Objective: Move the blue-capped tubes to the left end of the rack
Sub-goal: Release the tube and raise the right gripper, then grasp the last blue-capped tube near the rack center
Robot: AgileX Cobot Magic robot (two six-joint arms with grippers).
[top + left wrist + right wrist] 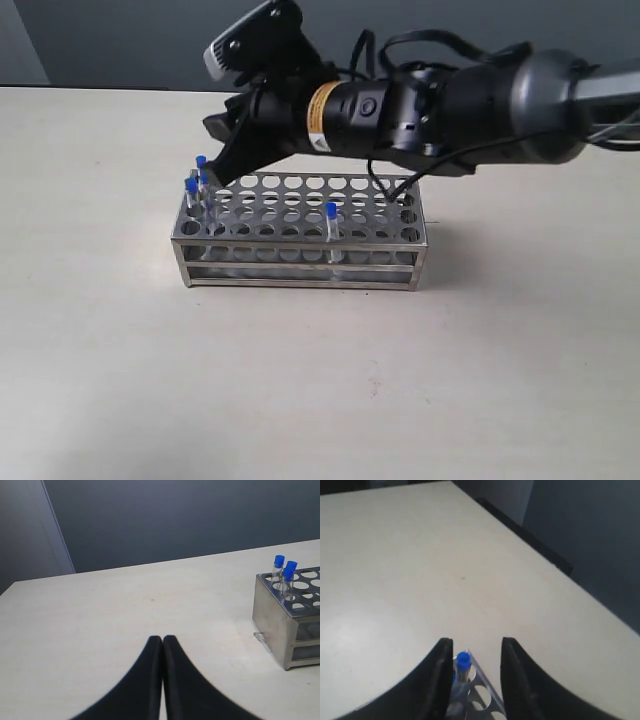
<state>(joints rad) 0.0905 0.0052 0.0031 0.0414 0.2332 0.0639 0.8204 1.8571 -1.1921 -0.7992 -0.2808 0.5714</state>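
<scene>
1. The rack (300, 235) sits on the desk (120, 380), with its long side towards the exterior camera.
2. Three blue-capped tubes (288, 574) stand upright, bunched in holes at the rack's left end.
3. A fourth tube (331, 230) stands upright on its own in the front row, a little right of the middle and well apart from the other three.
4. My right arm (450, 100) reaches in from the right above the rack. The right end effector (220, 160) hangs over the left end, just beside the bunched tubes.
5. On the right wrist camera I see that end effector's fingers (440, 680) spread apart. One blue cap (463, 660) shows between them, close to one finger. Nothing is pinched, and I cannot tell whether the finger touches the tube.
6. The left end effector (162, 639) is closed tight, with its fingers pressed together and nothing between them. It is over bare desk, well apart from the rack's left end.
</scene>
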